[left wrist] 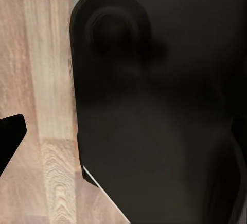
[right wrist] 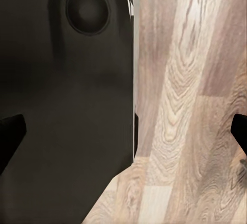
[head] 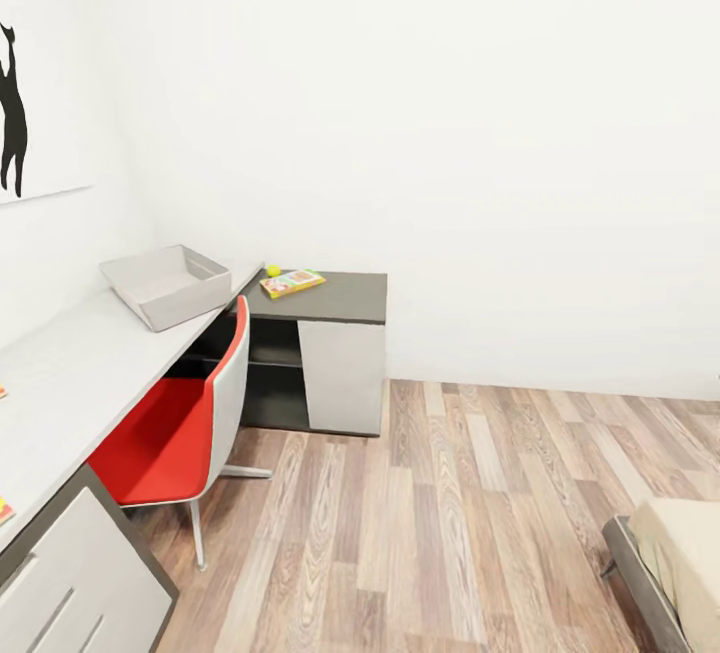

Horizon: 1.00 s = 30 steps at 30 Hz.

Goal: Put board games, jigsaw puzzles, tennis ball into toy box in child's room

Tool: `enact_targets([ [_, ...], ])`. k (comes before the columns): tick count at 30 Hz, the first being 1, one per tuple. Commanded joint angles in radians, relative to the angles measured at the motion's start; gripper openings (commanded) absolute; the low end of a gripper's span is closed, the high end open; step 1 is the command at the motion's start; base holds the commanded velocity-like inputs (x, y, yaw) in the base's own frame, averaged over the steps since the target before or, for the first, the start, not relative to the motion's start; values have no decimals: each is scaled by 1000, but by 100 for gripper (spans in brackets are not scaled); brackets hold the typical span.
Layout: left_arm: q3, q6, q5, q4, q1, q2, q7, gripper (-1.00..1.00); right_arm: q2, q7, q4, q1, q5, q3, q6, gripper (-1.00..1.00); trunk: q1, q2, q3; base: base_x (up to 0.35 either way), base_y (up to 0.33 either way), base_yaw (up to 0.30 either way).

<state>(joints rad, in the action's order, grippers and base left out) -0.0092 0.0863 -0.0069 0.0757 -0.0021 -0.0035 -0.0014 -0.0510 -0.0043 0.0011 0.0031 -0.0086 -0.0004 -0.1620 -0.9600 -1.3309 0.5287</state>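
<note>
**A:** Grey bin up ahead in the head view — we've got the toy box point(head: 168, 285) sitting on the long counter point(head: 70, 373) along our left wall, nothing visible inside it from this angle.

**B:** And past it, on the low dark cabinet point(head: 330, 298) in the corner, the tennis ball point(head: 272, 271) just beside a board game point(head: 292, 283), whose long axis runs roughly across our view. Scraps of colour show at the counter's near left edge; we can't tell what they are. Red chair point(head: 175, 433) tucked under, bed point(head: 680, 553) corner at lower right.

**A:** Left wrist view now: wood-plank floor point(left wrist: 36, 80) and a dark part of our own body. One tip of the left tool point(left wrist: 10, 136) peeks in; wide or narrow, we can't tell.

**B:** Right wrist view: same planks, and a tip of the right tool point(right wrist: 123, 136) at each edge, so we're spread wide and holding nothing.

**A:** Everything lies ahead and to our left, so we judge the left arm nearer once we roll in.
</note>
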Motion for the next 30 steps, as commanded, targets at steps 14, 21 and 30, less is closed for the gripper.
enact_targets([
  [14,0,-4,-1,83,-2,13,0,100,17,0,-1,0,9,2,-5,100,54,98,-45,0,0,-19],
  [21,1,-11,-1,107,-7,14,1,100,22,0,-1,0,11,2,-5,100,81,147,-67,0,0,-1],
  [30,2,-15,-1,111,-31,17,4,100,21,0,-1,0,8,1,-5,100,115,210,-95,0,0,0],
])
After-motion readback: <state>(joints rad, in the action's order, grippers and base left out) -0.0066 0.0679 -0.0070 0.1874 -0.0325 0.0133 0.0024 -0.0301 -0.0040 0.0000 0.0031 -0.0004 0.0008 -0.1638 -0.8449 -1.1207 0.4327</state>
